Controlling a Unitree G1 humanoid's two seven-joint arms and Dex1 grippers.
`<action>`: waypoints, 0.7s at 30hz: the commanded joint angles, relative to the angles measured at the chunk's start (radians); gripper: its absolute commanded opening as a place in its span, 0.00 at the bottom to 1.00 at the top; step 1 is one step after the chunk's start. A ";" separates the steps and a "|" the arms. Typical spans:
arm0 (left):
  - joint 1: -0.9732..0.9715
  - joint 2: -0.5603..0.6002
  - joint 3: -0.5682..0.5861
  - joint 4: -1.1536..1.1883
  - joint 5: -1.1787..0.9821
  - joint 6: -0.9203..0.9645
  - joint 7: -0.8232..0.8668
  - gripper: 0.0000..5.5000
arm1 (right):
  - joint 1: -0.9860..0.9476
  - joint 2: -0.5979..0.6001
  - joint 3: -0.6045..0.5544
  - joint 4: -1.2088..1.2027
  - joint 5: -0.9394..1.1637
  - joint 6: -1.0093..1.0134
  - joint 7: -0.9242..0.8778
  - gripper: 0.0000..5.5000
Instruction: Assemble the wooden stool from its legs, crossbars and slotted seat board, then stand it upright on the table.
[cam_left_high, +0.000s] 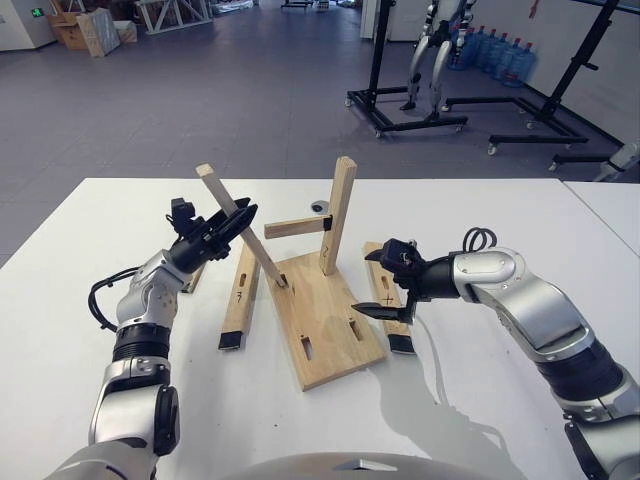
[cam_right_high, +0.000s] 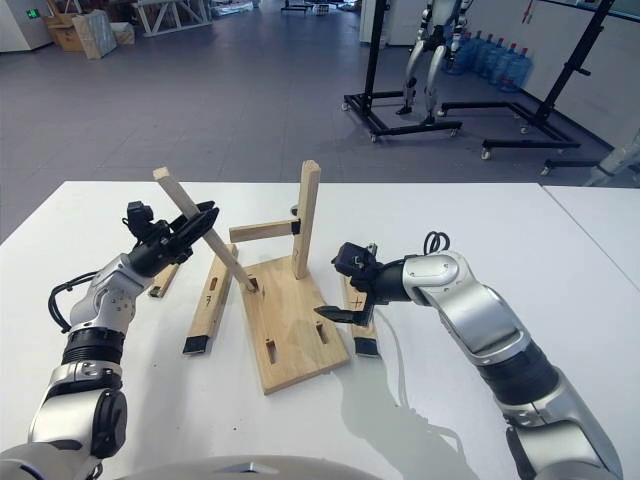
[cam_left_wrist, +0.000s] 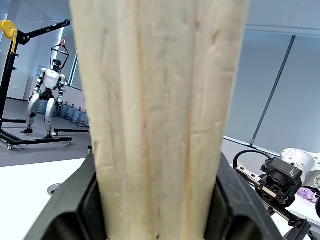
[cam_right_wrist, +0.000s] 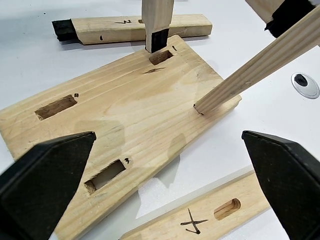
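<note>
Left gripper (cam_left_high: 225, 228) is clamped on the tilted leg (cam_left_high: 262, 255), whose lower end touches the seat board (cam_left_high: 320, 330) near a corner. It doesn't look seated to me. Right gripper (cam_left_high: 362, 283) hangs wide open just beside the board, over a loose leg (cam_left_high: 393, 300). An upright leg (cam_left_high: 338, 215) already stands in its slot. So it's mid leg-insertion — next move, I'd guess, is tipping that leg vertical and pressing straight down.

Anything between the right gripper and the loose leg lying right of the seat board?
Nothing visible. The right gripper hangs open over the loose leg, which lies bare on the table beside the seat board. The upright leg and the tilted leg in the left gripper stand farther off.
</note>
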 joint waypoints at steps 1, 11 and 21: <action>-0.051 -0.013 -0.007 0.036 0.019 -0.027 -0.017 0.37 | -0.025 -0.001 0.013 -0.004 0.000 -0.003 0.005 0.98; -0.072 -0.018 -0.009 0.100 0.050 -0.060 -0.049 0.37 | -0.031 0.003 0.019 -0.005 0.004 0.001 0.000 0.98; -0.084 -0.007 -0.009 0.088 0.057 -0.055 -0.058 0.37 | -0.027 0.007 0.020 -0.007 0.005 0.000 -0.002 0.98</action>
